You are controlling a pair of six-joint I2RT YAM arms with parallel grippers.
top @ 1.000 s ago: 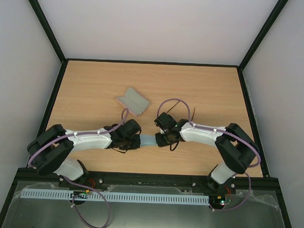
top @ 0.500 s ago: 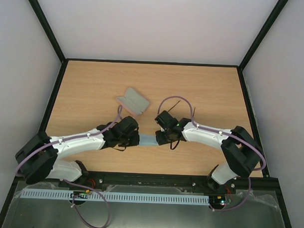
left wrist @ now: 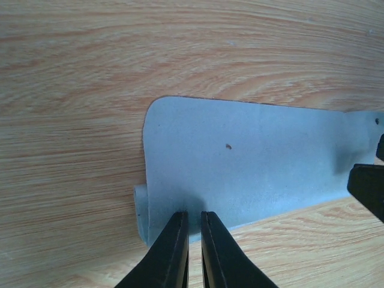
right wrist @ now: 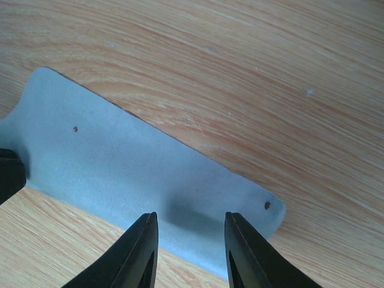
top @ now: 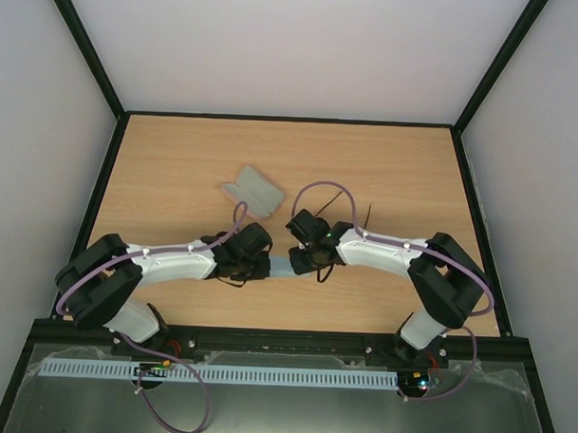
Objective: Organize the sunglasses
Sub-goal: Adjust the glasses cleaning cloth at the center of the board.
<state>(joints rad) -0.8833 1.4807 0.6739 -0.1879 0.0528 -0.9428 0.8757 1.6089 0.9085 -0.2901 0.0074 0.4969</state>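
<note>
The light blue cloth [top: 281, 265] lies folded on the wooden table between my two grippers. In the left wrist view my left gripper [left wrist: 192, 217] is closed to a narrow slit on the near edge of the cloth [left wrist: 252, 162], close to its left end. In the right wrist view my right gripper [right wrist: 191, 219] is open, its fingers straddling the near edge of the cloth [right wrist: 120, 162] towards its right end. Of the sunglasses [top: 335, 198] only thin dark wires show just behind my right wrist; the lenses are hidden.
The pale grey case [top: 253, 190] lies open on the table behind my left gripper [top: 265, 263]. A purple cable loops over my right gripper [top: 299, 264]. Black rails edge the table on three sides.
Both grippers have closed in a little on the cloth from either end. The left arm's elbow swung out left and came back. The cloth has stayed in place.
</note>
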